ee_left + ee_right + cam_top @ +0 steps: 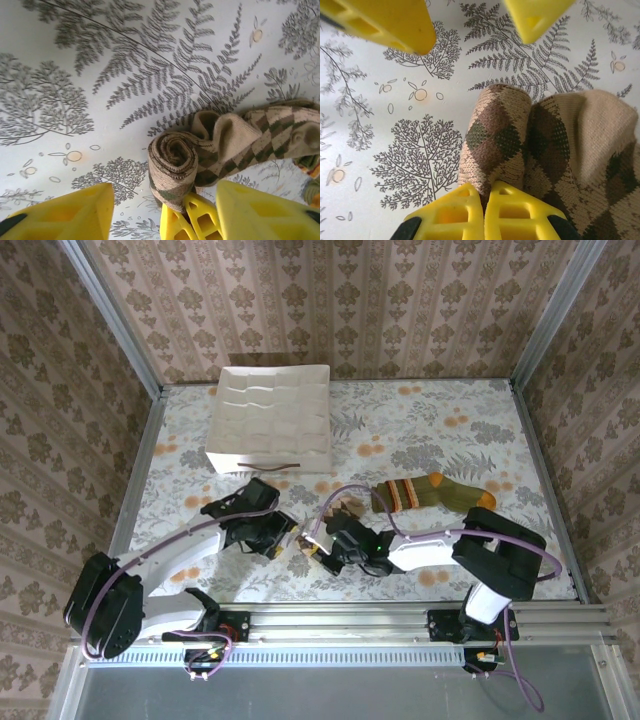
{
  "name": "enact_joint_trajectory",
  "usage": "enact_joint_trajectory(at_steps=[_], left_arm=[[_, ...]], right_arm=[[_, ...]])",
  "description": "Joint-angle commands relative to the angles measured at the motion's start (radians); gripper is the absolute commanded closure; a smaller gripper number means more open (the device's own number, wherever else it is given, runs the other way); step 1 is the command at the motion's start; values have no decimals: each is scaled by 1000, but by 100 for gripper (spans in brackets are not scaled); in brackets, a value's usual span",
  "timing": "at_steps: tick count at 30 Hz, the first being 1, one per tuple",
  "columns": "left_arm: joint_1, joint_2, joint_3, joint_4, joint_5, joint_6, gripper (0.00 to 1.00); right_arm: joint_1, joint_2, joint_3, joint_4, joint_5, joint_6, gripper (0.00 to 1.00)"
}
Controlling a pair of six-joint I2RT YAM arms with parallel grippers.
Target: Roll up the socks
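You see the tan-and-brown argyle sock (495, 135), partly rolled into a tight cylinder on the fern-printed tablecloth (395, 150), its loose part bunched right of the roll. Below the roll, your right gripper (484, 192) pinches its near end. Above the roll, the left gripper (477, 40) hangs spread wide, not touching it.

Tray (268, 410) at the back left of the desk (450, 430)
In front of the tray's right corner lies the part-rolled sock (343, 510). The flat sock (440, 492) lies just beside it on the right, both on the desk.
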Motion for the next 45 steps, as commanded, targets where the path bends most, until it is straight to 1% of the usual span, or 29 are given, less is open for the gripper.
enact_joint_trajectory(at_steps=[1,6,8,14,21,24,27,29,30,32,33,35,37,38,39,41,43,45], left_arm=[[-22,5,-33,65,-5,-2,50],[-51,49,-35,116,-3,-7,61],[-61,65,-35,133,-4,-9,62],[-75,125,-42,204,9,-11,62],[-78,210,-34,281,24,1,54],[-82,253,-24,292,40,8,54],[-90,289,-36,307,57,1,57],[-95,308,-41,300,67,-4,64],[-95,316,-44,293,73,-5,70],[-94,319,-57,271,79,-20,93],[-91,311,-61,237,72,-27,100],[-86,268,-65,120,44,-38,100],[-78,216,-65,8,12,-42,100],[-76,191,-63,-43,-4,-37,100],[-75,176,-58,-81,-17,-35,100],[-76,159,-38,-150,-40,-21,100],[-79,166,-17,-188,-49,-14,100],[-85,182,-4,-190,-48,-15,100]], right_arm=[[-62,67,-80,-181,-132,81,100],[-134,92,-95,-164,-228,131,100],[-159,106,-81,-180,-244,152,100],[-205,125,-65,-186,-279,194,100],[-236,167,-59,-188,-312,228,100],[-253,178,-62,-180,-310,250,100],[-263,180,-62,-179,-308,256,100],[-266,183,-58,-186,-304,250,100],[-267,185,-54,-188,-303,245,100],[-266,191,-36,-206,-302,226,100],[-265,193,-23,-217,-301,212,100],[-260,183,-3,-228,-298,172,99],[-243,151,15,-232,-290,119,89],[-228,117,20,-231,-267,88,80],[-209,73,14,-223,-233,59,73],[-138,-63,-38,-158,-96,-10,62],[-58,-165,-65,-134,37,-56,55],[15,-222,-62,-164,144,-65,53]])
